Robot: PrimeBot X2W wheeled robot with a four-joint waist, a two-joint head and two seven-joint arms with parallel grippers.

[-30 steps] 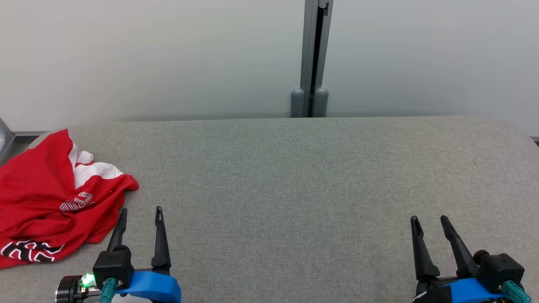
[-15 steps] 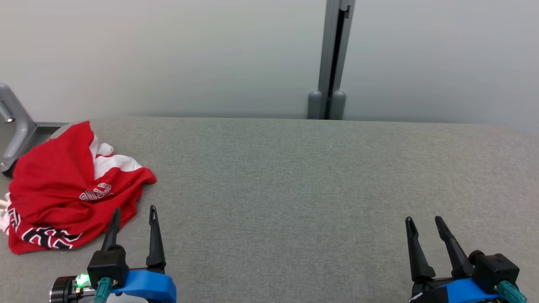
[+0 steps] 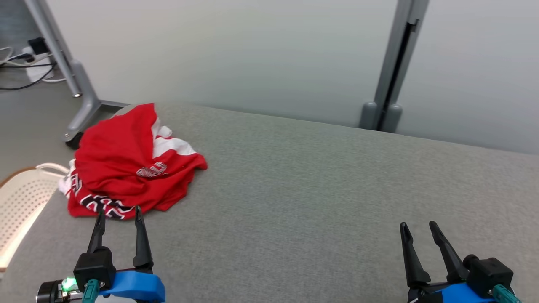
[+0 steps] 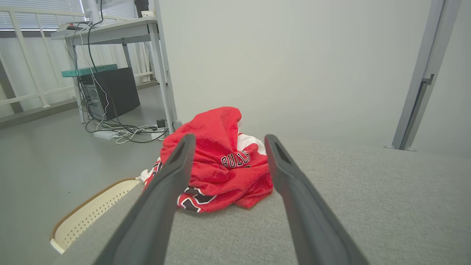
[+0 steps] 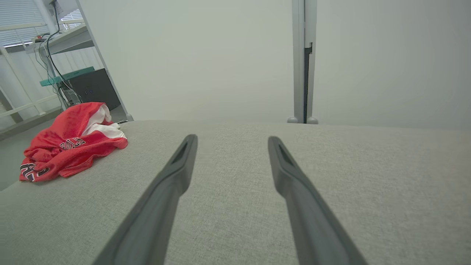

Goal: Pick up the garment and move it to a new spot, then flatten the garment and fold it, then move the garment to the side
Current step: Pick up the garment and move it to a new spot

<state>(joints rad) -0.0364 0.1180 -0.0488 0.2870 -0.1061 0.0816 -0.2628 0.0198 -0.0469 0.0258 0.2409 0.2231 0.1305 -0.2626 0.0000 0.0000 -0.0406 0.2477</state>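
The wide grey fabric-covered table (image 3: pixel 303 189) runs across my head view from nine o'clock to three o'clock. The crumpled red jersey garment with white panels and black-and-white lettering (image 3: pixel 126 168) lies in a heap on the table's far left corner, at about ten o'clock, with one edge reaching the table's rim. A cream perforated basket (image 3: pixel 21 198) stands off the table at nine o'clock, just beside the table edge.

My left gripper (image 3: pixel 119 211) sits at seven o'clock. Its two dark fingers are spread wide and hold nothing. The fingertips point at the garment's near hem. In my left wrist view the heap lies ahead, framed between the two fingers, near them but not gripped.

My right gripper (image 3: pixel 417 224) sits at five o'clock. Its fingers are likewise spread and empty, over bare table, well apart from the garment.
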